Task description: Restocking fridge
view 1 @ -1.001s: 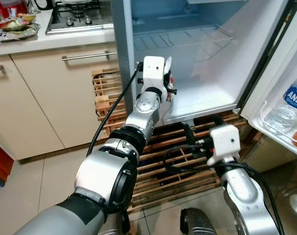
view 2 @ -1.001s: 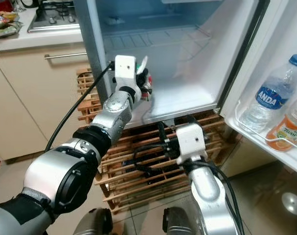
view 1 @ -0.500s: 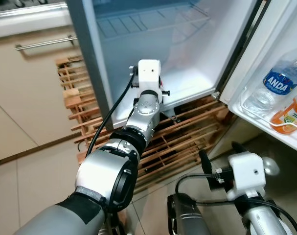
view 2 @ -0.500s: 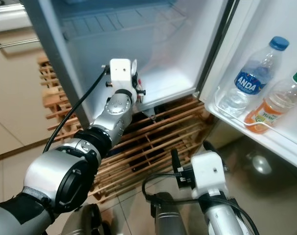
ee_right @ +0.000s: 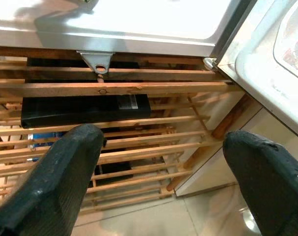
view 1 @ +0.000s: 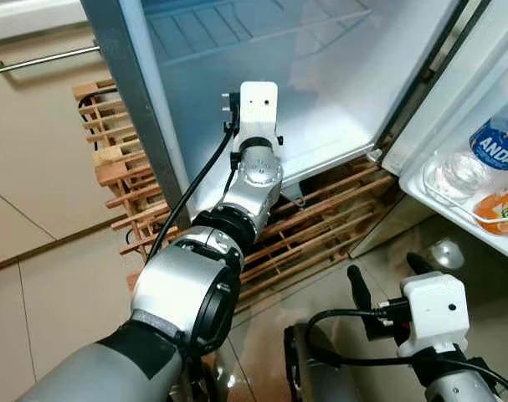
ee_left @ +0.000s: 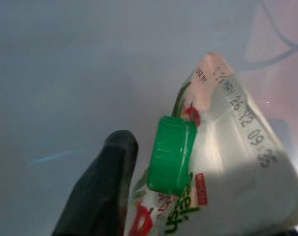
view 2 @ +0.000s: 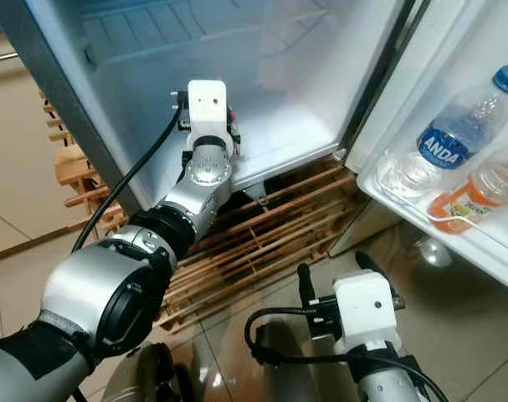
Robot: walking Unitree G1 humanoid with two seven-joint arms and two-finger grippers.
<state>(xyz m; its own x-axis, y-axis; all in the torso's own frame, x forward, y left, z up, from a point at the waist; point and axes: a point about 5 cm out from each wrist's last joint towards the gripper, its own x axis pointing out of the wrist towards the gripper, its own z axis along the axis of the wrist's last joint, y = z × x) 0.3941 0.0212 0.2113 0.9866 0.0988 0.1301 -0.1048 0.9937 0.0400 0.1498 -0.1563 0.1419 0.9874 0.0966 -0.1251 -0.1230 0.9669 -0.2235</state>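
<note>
Black-fingered right gripper (ee_right: 163, 177) — fingers spread wide, empty, low over the floor before the wooden rack (ee_right: 114, 128). Left gripper (ee_left: 153, 206) — clenched on a green-capped carton (ee_left: 212, 162), reaching into the fridge (view 1: 320, 109) above its bare lower floor. Door shelf (view 2: 421, 209) — water bottle (view 2: 454, 138) and orange drink (view 2: 475, 197) already stocked. Carton apparently not yet set down.
</note>
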